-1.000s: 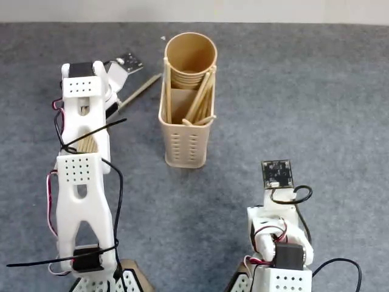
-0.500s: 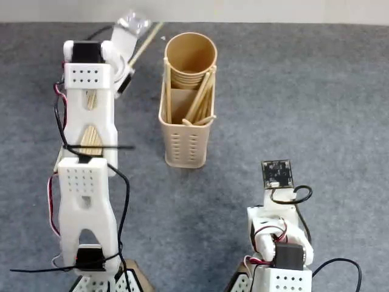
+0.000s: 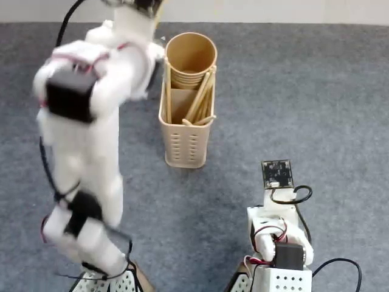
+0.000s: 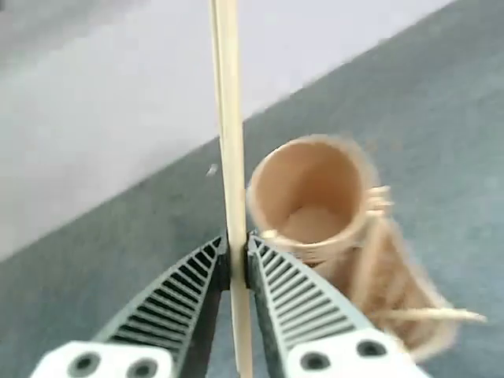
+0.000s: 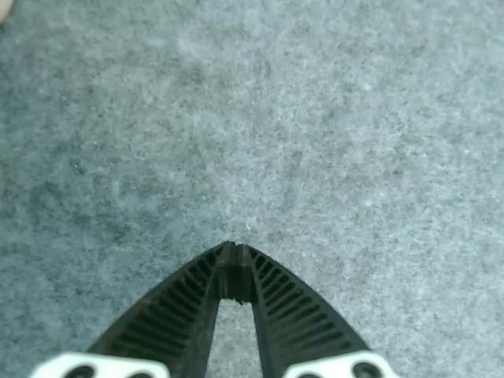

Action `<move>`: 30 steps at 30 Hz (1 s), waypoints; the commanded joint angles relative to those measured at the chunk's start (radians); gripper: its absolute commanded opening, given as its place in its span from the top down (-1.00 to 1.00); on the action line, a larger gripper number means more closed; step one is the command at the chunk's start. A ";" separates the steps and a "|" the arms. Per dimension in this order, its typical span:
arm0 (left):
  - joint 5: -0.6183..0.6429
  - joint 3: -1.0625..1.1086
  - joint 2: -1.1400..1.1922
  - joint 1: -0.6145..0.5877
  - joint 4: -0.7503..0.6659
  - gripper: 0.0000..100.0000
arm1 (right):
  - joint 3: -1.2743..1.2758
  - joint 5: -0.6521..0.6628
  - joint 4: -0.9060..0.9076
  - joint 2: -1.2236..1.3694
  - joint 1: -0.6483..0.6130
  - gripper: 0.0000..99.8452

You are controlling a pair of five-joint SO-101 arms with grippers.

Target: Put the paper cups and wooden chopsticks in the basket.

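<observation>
A tan basket [image 3: 185, 143] stands mid-table with stacked paper cups [image 3: 190, 59] in its far end and several wooden chopsticks [image 3: 200, 100] leaning in its near end. My left gripper [image 4: 236, 256] is shut on one wooden chopstick [image 4: 228, 142], held upright in the air a little to the left of the cups [image 4: 311, 201]. The left arm [image 3: 91, 121] is raised high along the basket's left side. My right gripper [image 5: 235, 272] is shut on nothing, low over bare carpet; its arm [image 3: 278, 231] is folded at the front right.
Grey carpet [image 3: 316, 103] covers the table, with open room to the right of the basket. A pale wall strip [image 3: 273, 11] runs along the far edge.
The left arm has lifted up and swung toward the far edge with the chopstick, rising from the carpet left of the basket. The right arm has stayed still.
</observation>
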 commanded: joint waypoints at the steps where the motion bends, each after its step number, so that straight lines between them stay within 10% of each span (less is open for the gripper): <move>1: 0.029 0.171 -0.254 0.059 0.000 0.99 | 0.153 0.006 0.007 -0.013 0.013 0.99; 7: 0.029 0.677 -0.638 0.088 -0.097 0.99 | 0.153 0.006 0.007 -0.013 0.013 0.99; 19: 0.084 1.400 -0.800 0.104 -1.003 0.99 | 0.153 0.006 0.007 -0.013 0.013 0.99; 30: 0.084 1.692 -0.802 0.127 -1.183 0.99 | 0.153 0.006 0.007 -0.013 0.013 0.99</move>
